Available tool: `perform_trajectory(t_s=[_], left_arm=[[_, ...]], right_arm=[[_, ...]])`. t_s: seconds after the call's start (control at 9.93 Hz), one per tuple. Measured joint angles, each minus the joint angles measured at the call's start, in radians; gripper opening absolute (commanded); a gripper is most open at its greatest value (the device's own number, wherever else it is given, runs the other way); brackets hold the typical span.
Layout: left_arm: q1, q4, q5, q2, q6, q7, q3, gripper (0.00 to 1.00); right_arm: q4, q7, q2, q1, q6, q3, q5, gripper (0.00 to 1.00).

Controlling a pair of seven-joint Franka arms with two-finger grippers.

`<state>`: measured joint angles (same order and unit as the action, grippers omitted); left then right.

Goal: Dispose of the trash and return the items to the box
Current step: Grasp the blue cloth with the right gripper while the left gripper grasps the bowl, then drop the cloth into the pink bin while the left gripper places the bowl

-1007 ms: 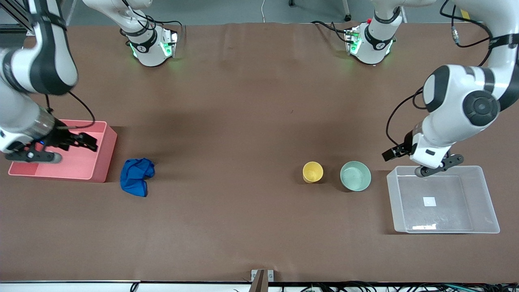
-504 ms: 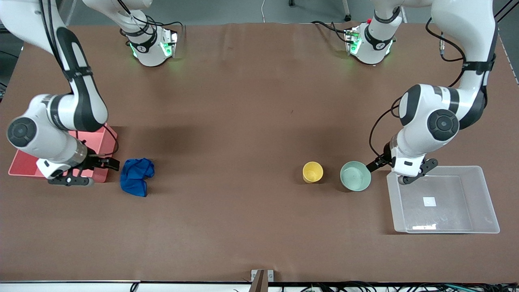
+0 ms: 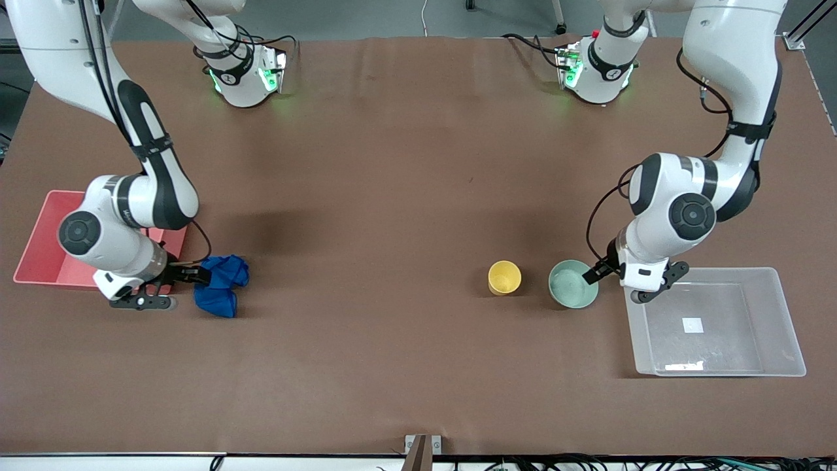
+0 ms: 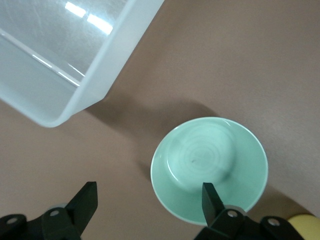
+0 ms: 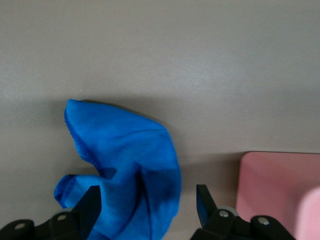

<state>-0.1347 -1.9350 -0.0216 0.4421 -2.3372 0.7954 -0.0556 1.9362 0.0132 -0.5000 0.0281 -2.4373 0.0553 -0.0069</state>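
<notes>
The trash, a crumpled royal-blue cloth (image 3: 222, 286), lies on the table beside the pink bin (image 3: 39, 265). My right gripper (image 3: 198, 275) is open and low at the cloth's bin-side edge. In the right wrist view its fingers straddle the cloth (image 5: 125, 165), gripper (image 5: 147, 200). The mint-green bowl (image 3: 570, 285) stands between the yellow cup (image 3: 504, 277) and the clear tub (image 3: 713, 320). My left gripper (image 3: 592, 275) is open at the bowl's tub-side rim. In the left wrist view (image 4: 148, 197) one finger is over the bowl (image 4: 210, 160), the other over bare table.
The pink bin also shows in the right wrist view (image 5: 280, 190), close to one finger. The clear tub's corner (image 4: 65, 55) and the yellow cup's edge (image 4: 306, 227) show in the left wrist view. Brown table spreads wide between cloth and cup.
My right gripper swung from over the pink bin down to the blue cloth. My left gripper moved from over the clear tub's edge to the bowl's rim. The objects have not moved.
</notes>
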Motion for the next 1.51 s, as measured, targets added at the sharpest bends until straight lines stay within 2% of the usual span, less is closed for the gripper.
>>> perform_trajectory(t_s=[0.1,0.2,0.3,0.4,0.5,0.6,0.91,1.11,1.31,1.51], left_arm=[[0.000,-0.003,0.000,0.032,-0.035,0.001,0.000,0.73],[0.000,-0.004,0.000,0.063,-0.065,0.002,0.000,0.59],[-0.002,-0.004,0.000,0.087,-0.083,0.002,0.000,0.43],[-0.003,-0.004,0.000,0.102,-0.095,0.003,-0.001,0.24],[-0.004,-0.004,0.000,0.110,-0.101,0.003,-0.001,0.07],[-0.004,-0.004,0.000,0.112,-0.105,0.003,-0.001,0.01],[-0.006,0.003,0.000,0.088,-0.084,0.002,-0.004,0.00],[-0.012,0.033,-0.002,0.033,0.010,0.001,-0.004,0.00],[-0.008,0.132,-0.030,-0.028,0.184,-0.040,0.000,0.00],[0.025,0.261,-0.084,-0.046,0.314,-0.154,0.010,0.00]], right_arm=[[0.001,0.000,-0.014,0.007,-0.016,0.000,0.000,0.83],[0.001,0.000,-0.026,0.009,-0.029,0.000,0.000,0.81],[0.001,0.000,-0.036,0.009,-0.038,0.000,0.000,0.57],[0.001,0.000,-0.040,0.010,-0.041,0.000,0.000,0.10],[0.001,0.000,-0.043,0.013,-0.041,0.000,0.000,0.03],[0.001,0.000,-0.045,0.018,-0.040,0.000,0.000,0.01],[0.001,0.000,-0.046,0.026,-0.039,0.000,0.000,0.00],[-0.009,0.000,-0.039,0.025,0.004,0.003,0.000,0.00],[-0.043,0.000,0.030,0.019,0.110,0.008,0.000,0.00],[-0.069,0.000,0.152,-0.009,0.236,0.014,0.000,0.00]])
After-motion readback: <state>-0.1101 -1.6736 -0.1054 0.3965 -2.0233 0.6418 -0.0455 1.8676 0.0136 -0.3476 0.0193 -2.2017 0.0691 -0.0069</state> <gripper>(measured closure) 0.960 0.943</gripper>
